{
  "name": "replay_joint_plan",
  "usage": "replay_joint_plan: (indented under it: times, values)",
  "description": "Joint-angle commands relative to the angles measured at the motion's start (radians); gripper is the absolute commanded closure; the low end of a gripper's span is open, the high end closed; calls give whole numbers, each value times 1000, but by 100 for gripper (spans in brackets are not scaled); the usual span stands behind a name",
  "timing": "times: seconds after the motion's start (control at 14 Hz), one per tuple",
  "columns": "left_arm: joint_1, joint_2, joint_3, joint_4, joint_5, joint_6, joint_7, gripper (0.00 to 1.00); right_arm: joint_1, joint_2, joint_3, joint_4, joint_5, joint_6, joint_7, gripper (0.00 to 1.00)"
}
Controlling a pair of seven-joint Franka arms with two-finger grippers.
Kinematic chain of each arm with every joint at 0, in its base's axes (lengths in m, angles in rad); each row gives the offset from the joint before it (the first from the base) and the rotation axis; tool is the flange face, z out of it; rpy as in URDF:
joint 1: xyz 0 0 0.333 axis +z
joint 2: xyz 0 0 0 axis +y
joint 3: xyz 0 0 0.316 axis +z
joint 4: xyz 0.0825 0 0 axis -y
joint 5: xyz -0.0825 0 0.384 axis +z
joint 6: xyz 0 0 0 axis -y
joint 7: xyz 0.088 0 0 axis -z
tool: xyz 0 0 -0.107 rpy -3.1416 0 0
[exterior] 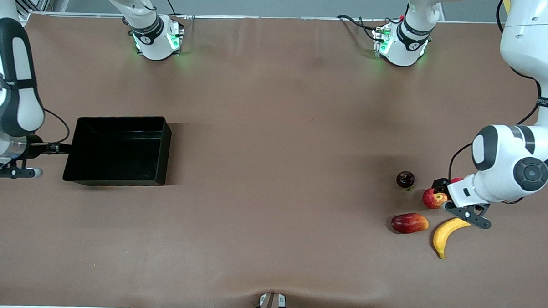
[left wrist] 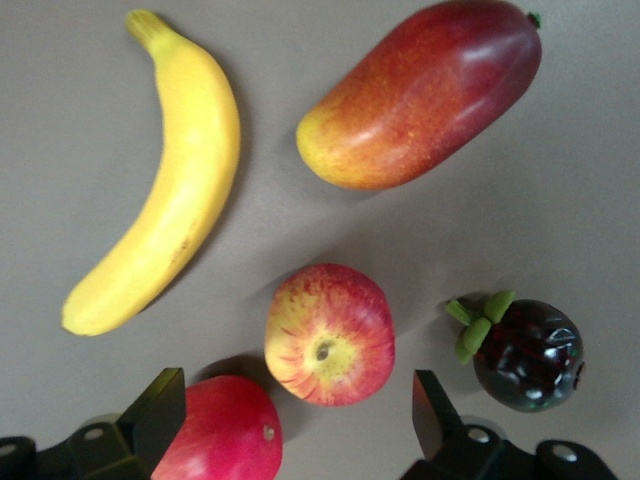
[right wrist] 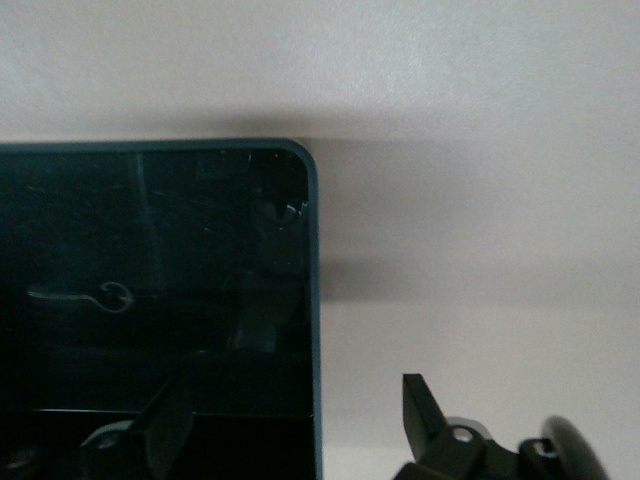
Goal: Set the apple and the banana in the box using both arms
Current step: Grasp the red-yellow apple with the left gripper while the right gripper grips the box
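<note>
Our left gripper (left wrist: 295,425) hangs low over the fruit cluster at the left arm's end of the surface, fingers (left wrist: 155,410) spread wide and holding nothing. The apple (left wrist: 330,333), red with pale yellow streaks, stem dimple up, sits just ahead of the gap between them, so it looks the likely first pick. The yellow banana (exterior: 446,234) lies nearer the camera, long axis slanting. Our right gripper (right wrist: 295,420) straddles the wall of the empty black box (exterior: 82,154), fingers apart around it, not visibly clamped.
</note>
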Motion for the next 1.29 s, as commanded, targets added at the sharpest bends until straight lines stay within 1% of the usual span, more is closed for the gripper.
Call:
replay_joint_plan:
  times: [0.0,0.14,0.21,0.29,0.36,0.57,0.64,0.71,0.79,0.86,0.93,1.0,1.07,1.14,1.21]
  values:
    - [4,-8,-4,-41,17,31,4,0,-39,-4,17,-41,1,25,-47,50]
    - [6,-8,-4,-72,17,77,6,0,-40,1,17,-41,1,25,-46,77]
    - [6,-5,-4,-79,17,101,6,0,-42,4,17,-41,8,23,-46,84]
    - [6,5,-4,-79,17,117,6,0,-43,8,16,-41,24,19,-46,97]
    - [6,16,-2,-79,17,132,6,0,-43,8,16,-39,30,14,-46,100]
    - [8,38,-2,-81,17,172,6,0,-43,5,17,-30,53,10,-41,100]
    - [8,45,-2,-81,17,178,6,0,-40,1,17,-23,74,-6,-41,100]
    - [11,47,-4,-82,17,180,6,0,-36,-1,17,3,100,-60,-38,100]
    - [12,47,-4,-90,17,181,6,7,-27,-1,19,52,129,-143,-33,100]
    - [11,47,-4,-93,17,181,6,29,-19,-1,22,100,151,-215,-29,100]
    - [9,47,-4,-93,17,181,4,45,1,-1,20,135,175,-257,-6,100]
    - [11,47,-4,-93,17,181,4,65,21,-1,20,152,185,-276,26,100]
    - [11,44,-4,-93,17,181,6,93,42,-2,23,154,188,-280,57,100]
    - [11,32,-4,-99,17,178,9,100,73,-2,23,154,208,-288,92,100]
    - [9,15,-4,-101,17,171,16,100,100,-4,23,154,256,-302,127,100]
